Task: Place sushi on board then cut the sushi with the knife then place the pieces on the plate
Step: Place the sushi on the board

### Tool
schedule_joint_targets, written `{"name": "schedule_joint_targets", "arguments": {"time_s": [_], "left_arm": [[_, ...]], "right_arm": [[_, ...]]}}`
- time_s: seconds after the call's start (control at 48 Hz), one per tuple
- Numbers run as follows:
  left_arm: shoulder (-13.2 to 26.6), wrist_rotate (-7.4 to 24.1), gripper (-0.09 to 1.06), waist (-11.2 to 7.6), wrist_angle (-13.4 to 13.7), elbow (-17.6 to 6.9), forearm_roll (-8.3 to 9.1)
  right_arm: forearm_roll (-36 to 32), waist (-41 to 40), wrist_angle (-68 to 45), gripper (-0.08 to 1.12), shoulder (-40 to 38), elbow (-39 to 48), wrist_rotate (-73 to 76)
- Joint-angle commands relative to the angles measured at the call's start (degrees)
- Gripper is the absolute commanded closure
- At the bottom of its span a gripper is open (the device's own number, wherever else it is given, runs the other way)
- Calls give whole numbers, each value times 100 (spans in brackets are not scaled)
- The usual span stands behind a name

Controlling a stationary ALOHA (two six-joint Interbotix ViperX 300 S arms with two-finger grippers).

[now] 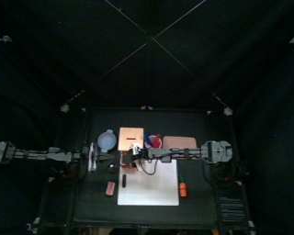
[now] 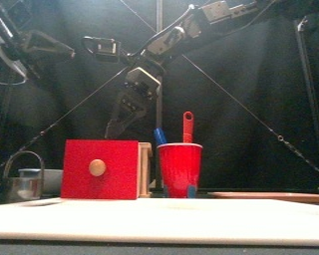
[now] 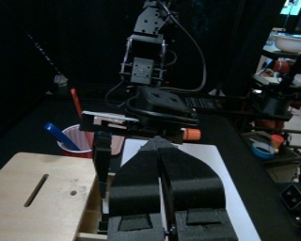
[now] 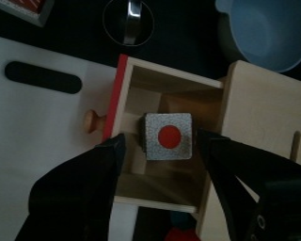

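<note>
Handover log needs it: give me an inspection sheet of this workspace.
Surface: black table, white board lying at its front.
Job's things: sushi inside the wooden box's open drawer; red cup holds red knife and blue knife; pink tray behind the board.
Clutter: blue-grey bowl, metal cutter, red toy and orange toy at the board's sides.
Grippers: right gripper open, jaws either side of the sushi; left gripper shut, empty.
Cables: black, along the arms.
Surroundings: black curtains.
</note>
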Motion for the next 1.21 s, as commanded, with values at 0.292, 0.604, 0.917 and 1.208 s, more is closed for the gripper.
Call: {"name": "schedule_joint_targets", "arguments": {"time_s": [0.292,0.604,0.917,1.208], "left_arm": [[9,-9,78,0,-62,-35,-9],[9,-18,78,0,-53,18,-62],[9,-18,78,0,-53,62,-62],[9,-9,78,-18,-53,53,-62]], "right_arm": [[-44,-105,26,13,-9,-185,-18],[-97,-88,26,13,149,-246,-9],[-158,-105,18,28,255,-334,35],[-149,-132,62,40,-18,-378,105]]}}
